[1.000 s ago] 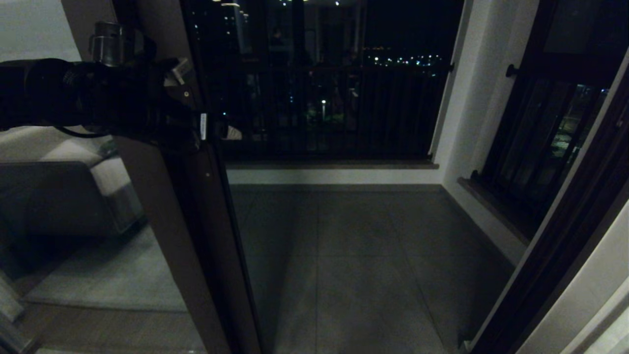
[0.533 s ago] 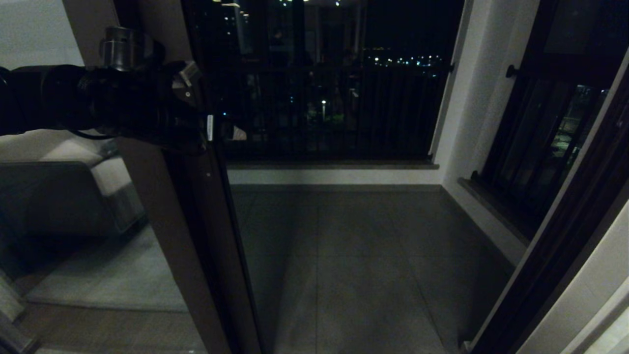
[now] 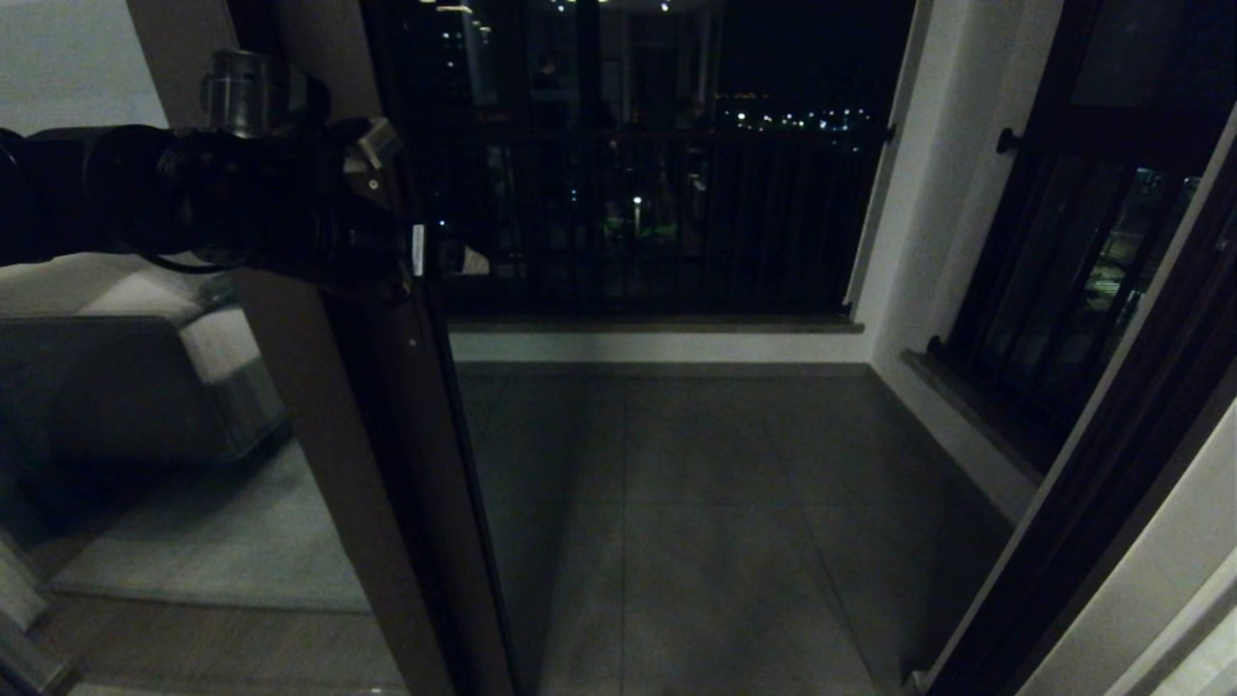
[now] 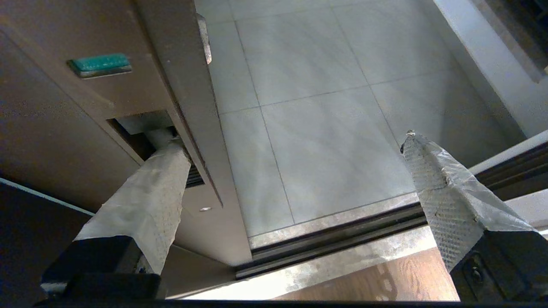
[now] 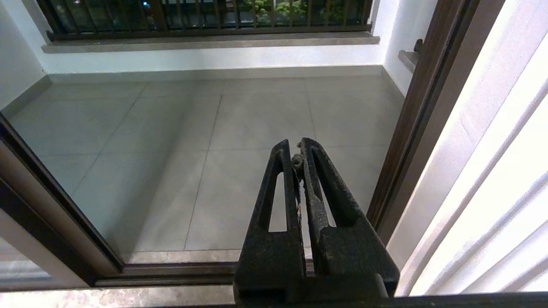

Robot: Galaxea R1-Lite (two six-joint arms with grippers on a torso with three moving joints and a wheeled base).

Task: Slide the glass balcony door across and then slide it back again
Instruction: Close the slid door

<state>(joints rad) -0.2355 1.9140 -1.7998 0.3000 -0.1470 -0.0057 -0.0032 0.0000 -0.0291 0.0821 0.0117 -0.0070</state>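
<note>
**A:** So where's the glass balcony door (image 3: 387,464) at right now?

**B:** Over on the left side of the opening, so most of the doorway is open onto the tiled balcony floor (image 3: 696,522). The left pincer (image 4: 295,145) is up at the door's edge, fingers spread wide. One taped finger (image 4: 150,192) is poked into the recessed handle (image 4: 141,128) on the frame; the other hangs free over the floor.

**A:** And the right one?

**B:** The right pincer (image 5: 298,156) is parked low by the right door frame (image 5: 411,128), fingers pressed together, holding nothing. The floor track (image 4: 334,237) runs right under the left one.
</note>
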